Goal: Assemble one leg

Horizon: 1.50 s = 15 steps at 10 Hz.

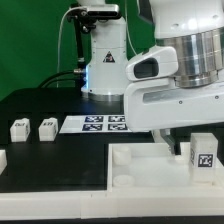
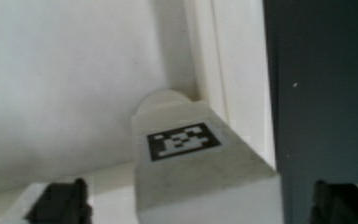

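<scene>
The gripper (image 2: 190,203) stands spread wide, its fingers (image 2: 57,203) flanking the leg (image 2: 190,145) without touching. The leg stands upright on the tray (image 1: 140,170), tag facing outward.

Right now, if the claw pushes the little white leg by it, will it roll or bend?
The leg looks blocky with flat faces, so it would probably slide or tip, not roll. It seems to be hard plastic, so likely stiff. Being small, it is probably light for the open claw.

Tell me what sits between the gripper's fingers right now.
In the wrist view, a leg with a square tag on its face stands between the fingers of the gripper, beside the tray's rim. Contact isn't discernible.
</scene>
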Each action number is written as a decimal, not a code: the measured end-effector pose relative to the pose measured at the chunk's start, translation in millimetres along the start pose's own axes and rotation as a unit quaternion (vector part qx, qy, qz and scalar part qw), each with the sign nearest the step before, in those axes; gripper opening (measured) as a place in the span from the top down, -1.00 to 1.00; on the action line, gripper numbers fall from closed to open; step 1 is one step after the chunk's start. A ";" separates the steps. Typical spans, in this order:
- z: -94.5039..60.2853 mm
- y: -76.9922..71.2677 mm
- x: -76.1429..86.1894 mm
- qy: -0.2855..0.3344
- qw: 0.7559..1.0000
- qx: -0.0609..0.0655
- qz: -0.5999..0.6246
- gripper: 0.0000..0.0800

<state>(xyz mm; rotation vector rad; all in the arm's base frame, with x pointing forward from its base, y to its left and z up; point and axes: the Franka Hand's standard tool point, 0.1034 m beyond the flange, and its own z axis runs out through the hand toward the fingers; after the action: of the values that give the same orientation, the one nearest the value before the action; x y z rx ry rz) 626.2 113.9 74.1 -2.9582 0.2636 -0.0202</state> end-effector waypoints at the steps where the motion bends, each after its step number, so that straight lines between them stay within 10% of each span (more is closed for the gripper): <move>1: 0.1 -0.6 -0.2 0.000 1.000 0.001 0.019 -0.32; 3: 1.0 1.6 -0.8 -0.002 0.991 0.002 0.131 0.24; 9: 3.0 3.1 0.6 -0.023 0.822 0.048 0.567 0.24; 12: 3.6 2.5 -0.5 -0.024 0.834 0.048 0.549 0.24; 15: 2.8 -1.8 -3.1 -0.013 0.934 0.023 0.357 -0.36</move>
<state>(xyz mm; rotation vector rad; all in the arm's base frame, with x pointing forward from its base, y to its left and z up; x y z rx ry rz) 623.5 116.6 71.7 -2.6307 1.2818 0.1021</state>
